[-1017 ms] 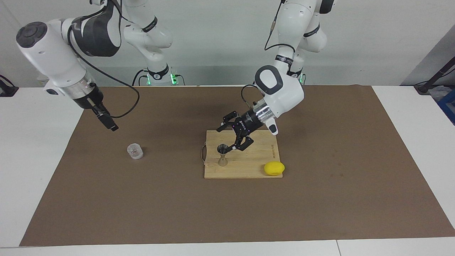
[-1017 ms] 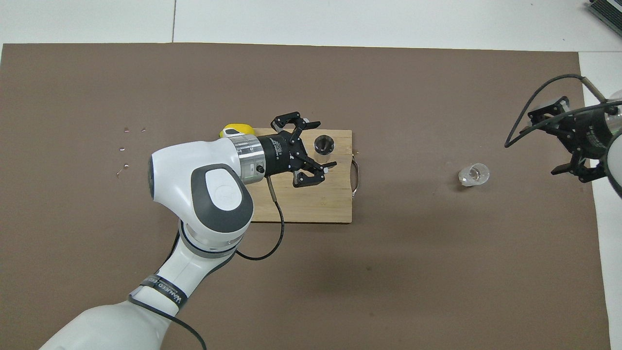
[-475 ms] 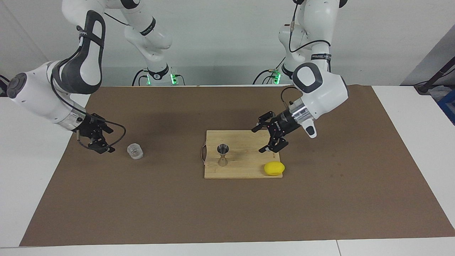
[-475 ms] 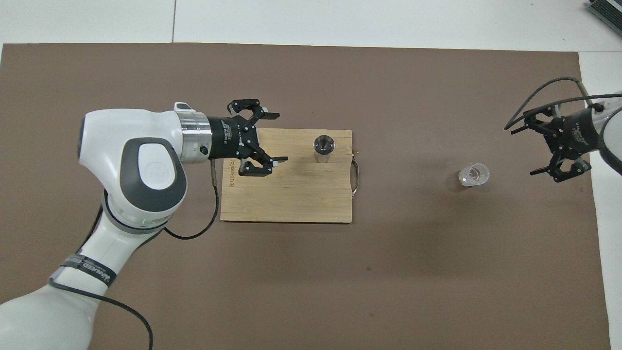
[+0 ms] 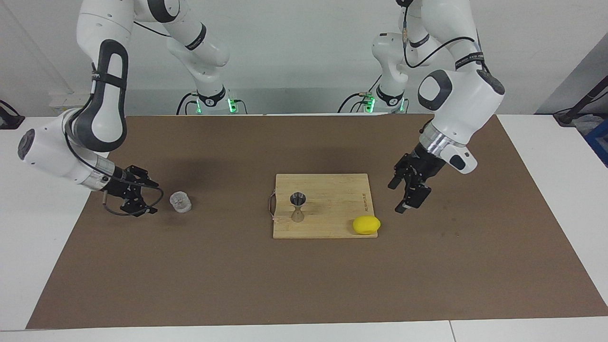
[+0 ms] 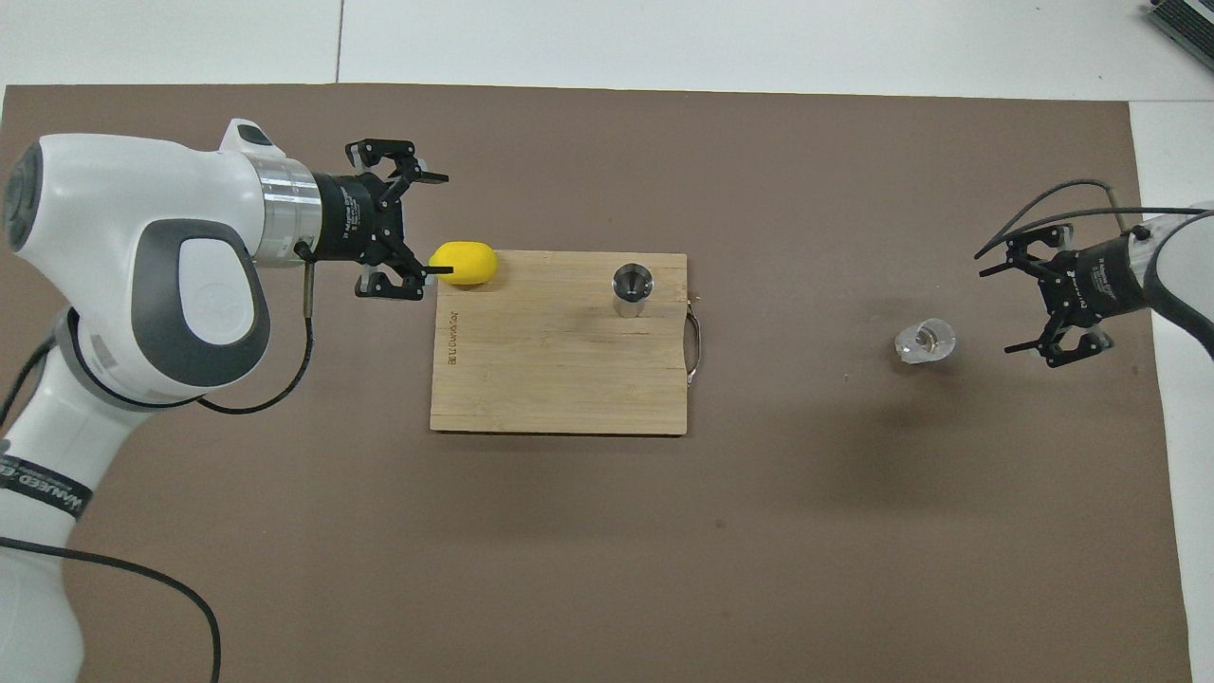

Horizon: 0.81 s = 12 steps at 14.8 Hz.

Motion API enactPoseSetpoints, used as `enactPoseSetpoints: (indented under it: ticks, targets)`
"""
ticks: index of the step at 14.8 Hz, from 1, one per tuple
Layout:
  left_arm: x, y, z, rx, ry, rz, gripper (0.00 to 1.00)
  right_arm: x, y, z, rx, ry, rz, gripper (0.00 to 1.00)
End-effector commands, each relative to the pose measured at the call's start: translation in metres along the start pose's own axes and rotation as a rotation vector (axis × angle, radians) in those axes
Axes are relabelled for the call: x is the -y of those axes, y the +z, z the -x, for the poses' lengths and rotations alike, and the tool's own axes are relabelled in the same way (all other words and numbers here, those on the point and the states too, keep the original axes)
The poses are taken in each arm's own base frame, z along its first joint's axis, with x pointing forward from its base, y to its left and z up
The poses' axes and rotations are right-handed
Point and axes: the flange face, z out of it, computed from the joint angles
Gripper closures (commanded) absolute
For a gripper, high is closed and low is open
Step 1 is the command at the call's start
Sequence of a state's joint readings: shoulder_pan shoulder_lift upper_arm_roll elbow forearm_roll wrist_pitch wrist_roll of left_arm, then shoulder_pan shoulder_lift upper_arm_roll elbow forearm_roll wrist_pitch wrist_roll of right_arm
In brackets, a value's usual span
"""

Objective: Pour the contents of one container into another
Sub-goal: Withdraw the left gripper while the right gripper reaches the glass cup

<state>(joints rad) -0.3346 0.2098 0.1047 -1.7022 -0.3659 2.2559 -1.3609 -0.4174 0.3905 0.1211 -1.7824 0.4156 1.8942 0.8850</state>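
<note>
In the facing view we see the left gripper [image 5: 398, 197] has drawn away from the jigger [image 5: 298, 207] it hung beside a second ago; it now hangs over the brown mat [image 5: 475, 266] just off the cutting board [image 5: 327, 223], toward the left arm's end, jaws wide and empty. The right gripper [image 5: 151, 196] has dropped from high above to a little above the mat just beside the glass tumbler [image 5: 180, 201], spread open, not touching it. The jigger stands upright on the board, the lemon [image 5: 366, 224] at the board's corner.

From overhead we find the left gripper [image 6: 438, 224] beside the lemon [image 6: 463, 263], well apart from the jigger [image 6: 632, 287]. The right gripper [image 6: 994, 305] gapes toward the tumbler [image 6: 925, 341], which lies between it and the board [image 6: 560, 379].
</note>
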Motion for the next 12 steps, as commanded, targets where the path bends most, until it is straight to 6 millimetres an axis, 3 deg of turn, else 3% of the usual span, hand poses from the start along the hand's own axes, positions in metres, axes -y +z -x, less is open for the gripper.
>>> enactPoseSetpoints:
  ticks: [1, 3, 6, 12]
  targets:
    - [-0.002, -0.015, -0.019, -0.157, 0.120, -0.030, 0.00, -0.004, 0.021, -0.027, 0.070, 0.003, -0.019, 0.00]
    - [0.000, -0.020, -0.038, -0.216, 0.267, -0.067, 0.00, -0.003, 0.034, -0.030, 0.121, 0.023, -0.029, 0.00]
    - [0.014, -0.036, -0.062, -0.165, 0.660, -0.202, 0.00, -0.004, 0.053, -0.032, 0.162, 0.028, -0.026, 0.00]
    - [0.038, -0.062, -0.071, 0.000, 1.202, -0.368, 0.00, -0.013, 0.071, -0.018, 0.234, 0.003, -0.016, 0.00]
